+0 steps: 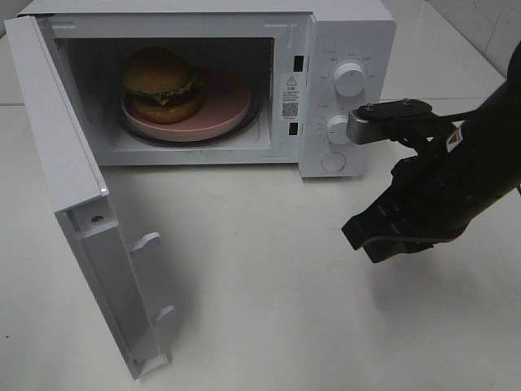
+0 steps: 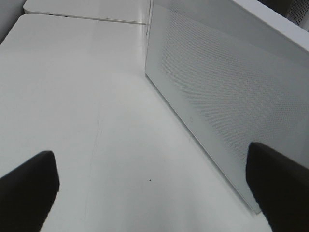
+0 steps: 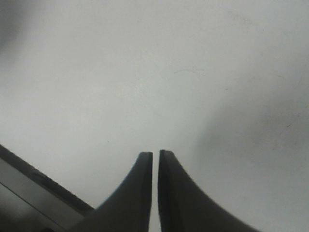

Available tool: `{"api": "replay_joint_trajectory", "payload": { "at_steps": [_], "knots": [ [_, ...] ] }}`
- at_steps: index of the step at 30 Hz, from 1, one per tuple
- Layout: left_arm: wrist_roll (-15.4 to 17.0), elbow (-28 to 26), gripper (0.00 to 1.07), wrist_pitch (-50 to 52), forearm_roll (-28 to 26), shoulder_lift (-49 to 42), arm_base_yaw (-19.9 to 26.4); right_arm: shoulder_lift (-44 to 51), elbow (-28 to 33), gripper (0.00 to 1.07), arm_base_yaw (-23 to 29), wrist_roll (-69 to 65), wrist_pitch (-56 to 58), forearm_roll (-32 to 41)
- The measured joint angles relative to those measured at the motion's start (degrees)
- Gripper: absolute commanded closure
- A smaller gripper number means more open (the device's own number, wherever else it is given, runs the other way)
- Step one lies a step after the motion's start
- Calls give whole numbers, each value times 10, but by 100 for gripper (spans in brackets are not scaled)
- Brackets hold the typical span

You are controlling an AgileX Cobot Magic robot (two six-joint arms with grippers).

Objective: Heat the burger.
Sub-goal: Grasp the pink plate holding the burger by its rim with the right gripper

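Observation:
The burger (image 1: 161, 84), with a golden bun, lettuce and cheese, sits on a pink round plate (image 1: 224, 110) inside the open microwave (image 1: 350, 32). My right gripper (image 1: 362, 240) hovers over the table to the right of the microwave, below its control panel. In the right wrist view the right gripper (image 3: 155, 153) has its fingers almost together, with only a thin slit and nothing between them. My left gripper (image 2: 150, 162) is wide open and empty over the bare table, beside the outer face of the microwave door (image 2: 231, 87). It is out of sight in the exterior high view.
The microwave door (image 1: 89, 212) swings out to the front left and stands on edge across the table. Two white knobs (image 1: 350, 80) (image 1: 338, 129) and a round button (image 1: 332, 161) are on the panel. White table (image 1: 269, 285) spreads in front.

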State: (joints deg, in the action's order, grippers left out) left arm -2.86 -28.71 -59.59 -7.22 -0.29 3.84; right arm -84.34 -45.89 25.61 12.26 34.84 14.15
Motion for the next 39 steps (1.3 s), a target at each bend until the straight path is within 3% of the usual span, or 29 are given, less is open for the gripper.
{"api": "replay_joint_trajectory", "payload": {
  "at_steps": [7, 18, 21, 22, 24, 25, 26, 27, 29, 30, 32, 33, 39],
  "knots": [
    [0, 0, 9, 0, 0, 0, 0, 0, -46, 96, 0, 177, 58, -69],
    [0, 0, 9, 0, 0, 0, 0, 0, -91, 87, 0, 380, 62, -95],
    [0, 0, 9, 0, 0, 0, 0, 0, -107, 78, 3, 416, 62, -120],
    [0, 0, 9, 0, 0, 0, 0, 0, -111, 70, 7, 419, 61, -132],
    [0, 0, 9, 0, 0, 0, 0, 0, -113, 67, 11, 420, 60, -142],
    [0, 0, 9, 0, 0, 0, 0, 0, -117, 57, 21, 420, 54, -162],
    [0, 0, 9, 0, 0, 0, 0, 0, -117, 57, 21, 420, 54, -162],
    [0, 0, 9, 0, 0, 0, 0, 0, -119, 47, 29, 419, 45, -183],
    [0, 0, 9, 0, 0, 0, 0, 0, -119, 42, 34, 419, 38, -192],
    [0, 0, 9, 0, 0, 0, 0, 0, -119, 33, 42, 417, 29, -207],
    [0, 0, 9, 0, 0, 0, 0, 0, -119, 27, 46, 413, 24, -211],
    [0, 0, 9, 0, 0, 0, 0, 0, -119, 18, 52, 401, 13, -218],
    [0, 0, 9, 0, 0, 0, 0, -1, -120, 14, 59, 399, -6, -226]
  ]
}}
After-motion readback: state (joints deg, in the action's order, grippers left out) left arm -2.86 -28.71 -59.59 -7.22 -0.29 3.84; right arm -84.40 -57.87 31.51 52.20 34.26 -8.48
